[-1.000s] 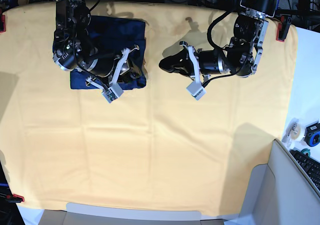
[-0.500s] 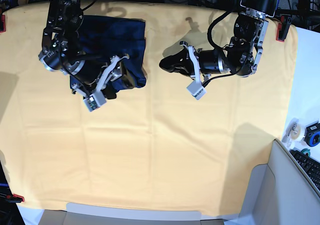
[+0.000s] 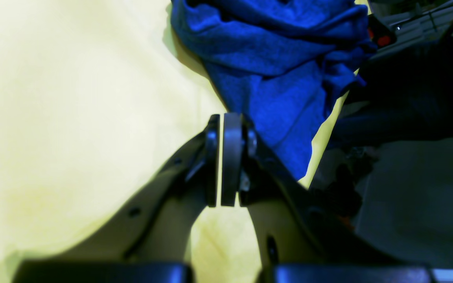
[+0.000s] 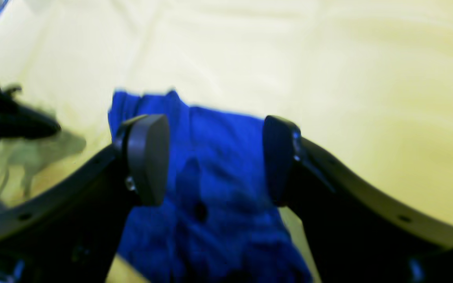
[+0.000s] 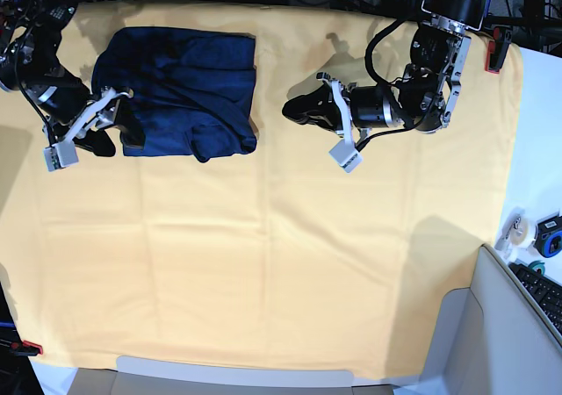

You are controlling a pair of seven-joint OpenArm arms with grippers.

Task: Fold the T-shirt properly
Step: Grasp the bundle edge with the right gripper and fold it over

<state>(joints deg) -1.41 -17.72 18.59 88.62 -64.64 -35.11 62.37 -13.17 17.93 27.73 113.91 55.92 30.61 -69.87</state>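
— Now, where does the T-shirt [image 5: 180, 92] lie?
— Near the far left of the yellow table [image 5: 281, 263] in the base view, gathered into a compact dark navy rectangle, resting alone with nothing gripping it.

— Folded properly, then?
— Not yet, by the look of it. Top and right edges straight; lower edge lumpy, with a rounded bulge poking out near the bottom right corner. Probably needs more folding.

— And the tools?
— Right tool [image 4: 214, 157] spread wide, empty, hovering just beside the shirt's left edge. Left tool [image 3: 226, 157] pinched closed on nothing, well apart to the right, pointing toward the shirt.
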